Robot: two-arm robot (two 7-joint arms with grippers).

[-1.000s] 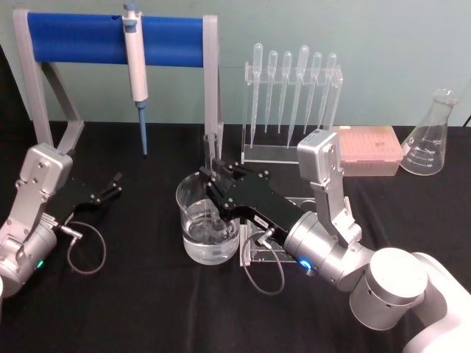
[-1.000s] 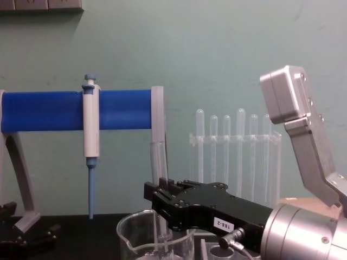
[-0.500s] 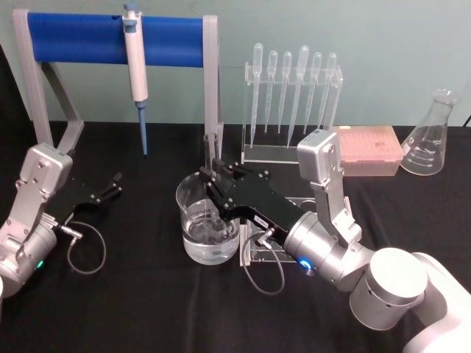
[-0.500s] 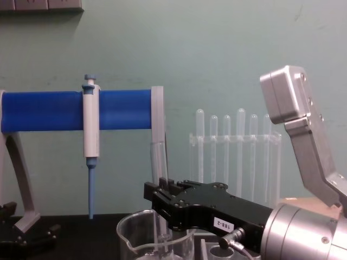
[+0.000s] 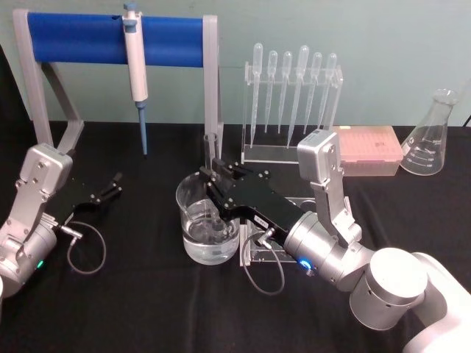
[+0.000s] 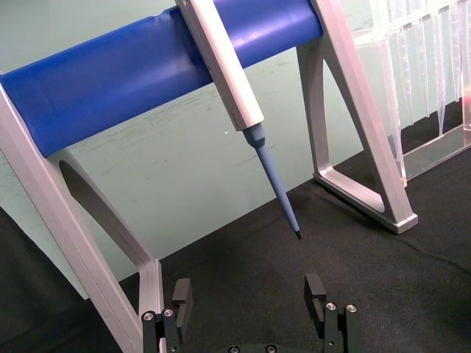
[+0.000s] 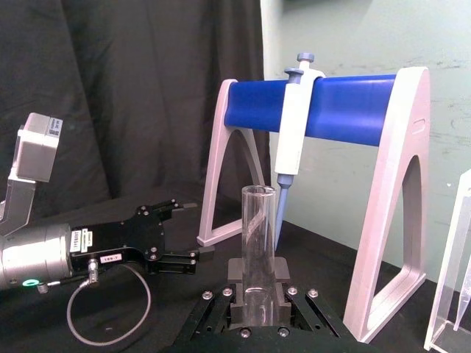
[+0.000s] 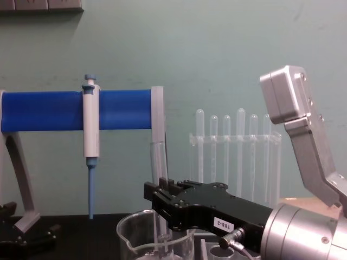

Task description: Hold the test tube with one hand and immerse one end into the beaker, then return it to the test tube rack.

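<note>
The beaker (image 5: 193, 197) stands at the table's middle, about a third full of clear liquid. The test tube (image 5: 210, 151) stands upright in it, its lower end down in the liquid and its open rim above the beaker. My right gripper (image 5: 213, 175) is shut on the tube's middle, just over the beaker's rim. The right wrist view shows the tube (image 7: 259, 235) clamped between the jaws of the right gripper (image 7: 258, 293). In the chest view the tube (image 8: 159, 160) rises from the gripper (image 8: 159, 199) above the beaker (image 8: 135, 238). My left gripper (image 5: 114, 184) rests open at the left, holding nothing.
A blue-barred stand (image 5: 88, 33) with a white-and-blue pipettor (image 5: 135, 62) hanging from it spans the back left. Behind the beaker is a clear rack of plastic pipettes (image 5: 291, 95). A pink tip box (image 5: 368, 147) and a conical flask (image 5: 432, 136) stand at the back right.
</note>
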